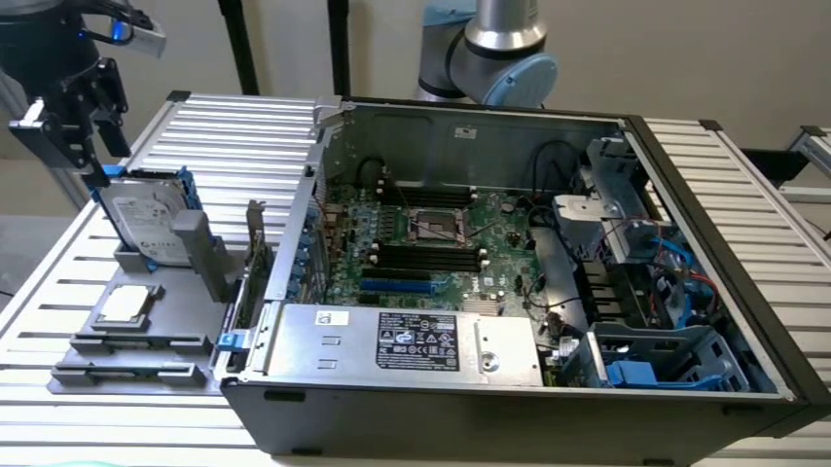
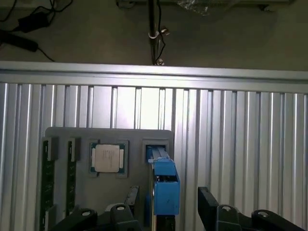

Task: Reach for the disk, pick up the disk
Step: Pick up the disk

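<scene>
1. Exterior view, left of frame: the disk (image 1: 140, 219) stands on edge in a slot of a grey holder (image 1: 175, 316). It has a silver-grey face with a pale label and a blue carrier frame along its edges.
2. Gripper (image 1: 101, 161) is at upper left of frame, just above the disk's top edge. The claw is released, nothing held.
3. Wrist view: the disk is seen edge-on, blue frame toward the camera. Black fingers (image 2: 211, 209) are spread wide, one on each side of it, with a gap on both sides.
4. Square silver chip (image 1: 130, 304) lies flat in the same holder, just beside the disk.
5. Surface: ribbed aluminium table (image 1: 247, 126). The holder sits on it at lower left of frame.
6. Open computer case (image 1: 520, 428) takes centre and right, with motherboard (image 1: 429, 243) exposed and blue cage (image 1: 649, 375) at lower right.
7. Room: robot arm (image 1: 500, 49) at top centre behind the case, plain beige wall (image 1: 727, 58). Wrist view has grey floor (image 2: 231, 33) past the table edge, with black cables (image 2: 24, 21) on it.
</scene>
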Motion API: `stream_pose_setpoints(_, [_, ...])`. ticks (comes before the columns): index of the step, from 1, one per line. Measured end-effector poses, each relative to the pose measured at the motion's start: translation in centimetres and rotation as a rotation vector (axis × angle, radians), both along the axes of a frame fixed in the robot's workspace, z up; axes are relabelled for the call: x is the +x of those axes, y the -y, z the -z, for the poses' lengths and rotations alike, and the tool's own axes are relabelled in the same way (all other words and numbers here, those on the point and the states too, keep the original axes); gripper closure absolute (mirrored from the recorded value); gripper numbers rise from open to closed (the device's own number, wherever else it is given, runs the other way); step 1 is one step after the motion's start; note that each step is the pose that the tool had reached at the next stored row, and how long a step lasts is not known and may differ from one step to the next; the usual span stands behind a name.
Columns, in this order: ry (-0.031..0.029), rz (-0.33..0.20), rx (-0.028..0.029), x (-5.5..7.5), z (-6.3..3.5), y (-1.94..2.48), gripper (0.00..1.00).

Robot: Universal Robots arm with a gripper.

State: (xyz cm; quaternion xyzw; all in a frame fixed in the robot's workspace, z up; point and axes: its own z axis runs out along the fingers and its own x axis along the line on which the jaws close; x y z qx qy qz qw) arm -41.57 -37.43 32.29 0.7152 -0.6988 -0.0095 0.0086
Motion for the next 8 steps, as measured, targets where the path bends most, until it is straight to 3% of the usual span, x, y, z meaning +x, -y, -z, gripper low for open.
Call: stream_pose_setpoints(8, [0.0001, 0.000, 0.0000, 0.0, 1.47, 0.04, 0.40])
